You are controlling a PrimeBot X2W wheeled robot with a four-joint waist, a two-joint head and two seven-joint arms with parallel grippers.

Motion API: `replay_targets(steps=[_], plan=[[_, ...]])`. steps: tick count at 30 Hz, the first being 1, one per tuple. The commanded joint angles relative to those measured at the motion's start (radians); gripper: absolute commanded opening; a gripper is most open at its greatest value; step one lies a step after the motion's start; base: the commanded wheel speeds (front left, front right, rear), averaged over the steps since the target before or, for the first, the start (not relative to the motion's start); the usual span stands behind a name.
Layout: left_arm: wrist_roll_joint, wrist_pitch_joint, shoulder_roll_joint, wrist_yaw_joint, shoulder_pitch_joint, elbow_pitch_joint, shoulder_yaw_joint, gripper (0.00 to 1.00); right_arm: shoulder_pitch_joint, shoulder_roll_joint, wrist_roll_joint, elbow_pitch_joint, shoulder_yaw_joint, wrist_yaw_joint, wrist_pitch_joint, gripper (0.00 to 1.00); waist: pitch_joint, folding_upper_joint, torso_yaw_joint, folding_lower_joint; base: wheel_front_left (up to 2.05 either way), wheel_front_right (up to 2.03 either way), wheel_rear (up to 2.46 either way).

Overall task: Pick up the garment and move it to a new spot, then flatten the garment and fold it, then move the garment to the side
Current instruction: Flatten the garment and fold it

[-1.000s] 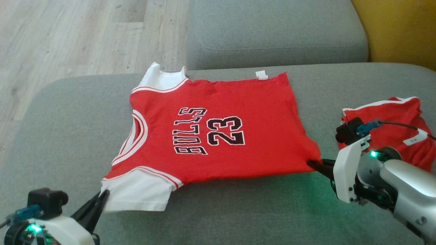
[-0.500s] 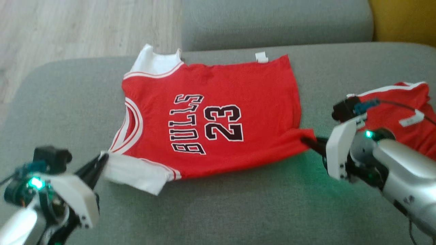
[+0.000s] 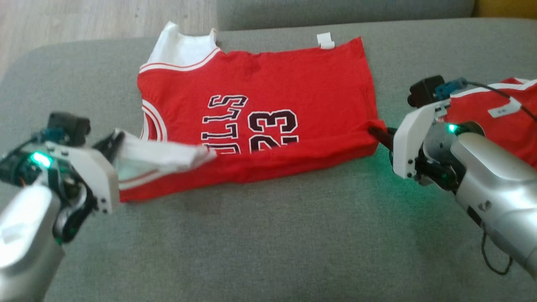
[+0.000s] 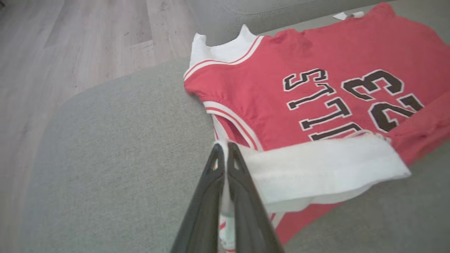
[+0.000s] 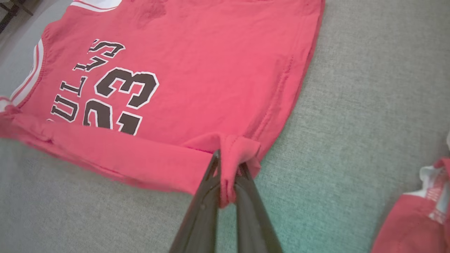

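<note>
I hold red-and-white fabric jersey (image 3: 272, 79), left end effector (image 3: 115, 140) clamped on sleeve (image 3: 163, 155), right end effector (image 3: 374, 132) clamped on hem (image 5: 239, 147), near edge newly lifted over print, lettering (image 3: 226, 121) half hidden

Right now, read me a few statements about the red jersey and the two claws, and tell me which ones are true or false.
1. The left claw is shut on the near white sleeve of the red fabric jersey. True.
2. The right claw hangs open above the jersey. False: it is shut on a red hem corner.
3. The lifted white sleeve hides part of the black lettering. True.
4. The jersey lies on a wooden table. False: it lies on a grey fabric cushion.
5. A second red garment lies beside the right arm. True.
</note>
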Motion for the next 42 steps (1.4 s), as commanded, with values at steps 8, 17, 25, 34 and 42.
replay_targets(steps=[8, 17, 25, 34, 42], plan=[[0.08, -0.072, -0.011, -0.024, -0.222, 0.15, -0.018, 0.0, -0.073, 0.033, -0.003, 0.041, 0.012, -0.001, -0.04, 0.0, 0.056, 0.0, 0.0, -0.0002, 0.0, 0.0, 0.0], [0.139, -0.198, -0.069, -0.015, -0.326, 0.298, -0.059, 1.0, -0.103, 0.047, 0.027, 0.059, 0.01, -0.001, -0.106, 1.0, 0.081, 0.0, -0.004, -0.0002, 0.0, 0.0, 0.0], [0.131, -0.457, -0.133, 0.084, -0.366, 0.352, 0.019, 1.0, -0.099, 0.041, 0.073, 0.023, -0.061, -0.001, -0.321, 1.0, 0.049, 0.0, 0.0, -0.0002, 0.0, 0.0, 0.0], [0.04, -0.673, -0.215, 0.193, -0.204, 0.246, 0.167, 1.0, -0.04, 0.081, -0.049, 0.017, -0.275, -0.001, -0.595, 1.0, -0.044, 0.0, 0.004, -0.0002, 0.0, 0.0, 0.0], [0.11, -0.681, -0.286, 0.289, 0.097, -0.061, 0.274, 1.0, 0.362, 0.273, -0.558, -0.312, -0.914, -0.001, -0.596, 1.0, -0.085, 0.0, 0.011, -0.0002, 0.0, 0.0, 0.0]])
